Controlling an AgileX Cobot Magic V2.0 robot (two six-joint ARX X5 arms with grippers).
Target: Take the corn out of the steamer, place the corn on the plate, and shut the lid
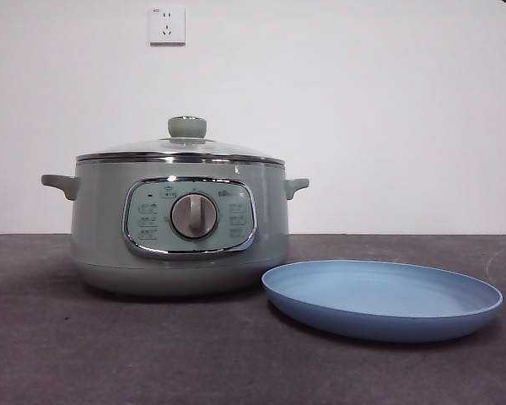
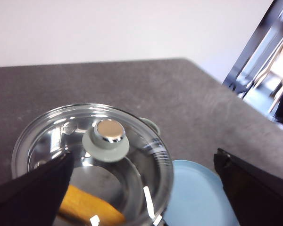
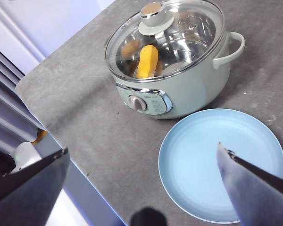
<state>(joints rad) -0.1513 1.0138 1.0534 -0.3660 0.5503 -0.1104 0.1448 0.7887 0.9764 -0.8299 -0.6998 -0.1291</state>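
Blue plate (image 1: 382,299) lay empty at front of tabletop (image 1: 84,354), just beside lidded steamer (image 1: 177,228).
Corn (image 3: 147,61) sat inside under glass lid (image 1: 181,152); left end effector (image 2: 141,188) hovered short of steamer, jaws spread; right end effector (image 3: 141,188) off to side of plate, likewise spread, empty.

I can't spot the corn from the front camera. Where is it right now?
The corn lies inside the steamer, under the closed glass lid, as the right wrist view shows through the glass; the plate beside the steamer holds nothing.
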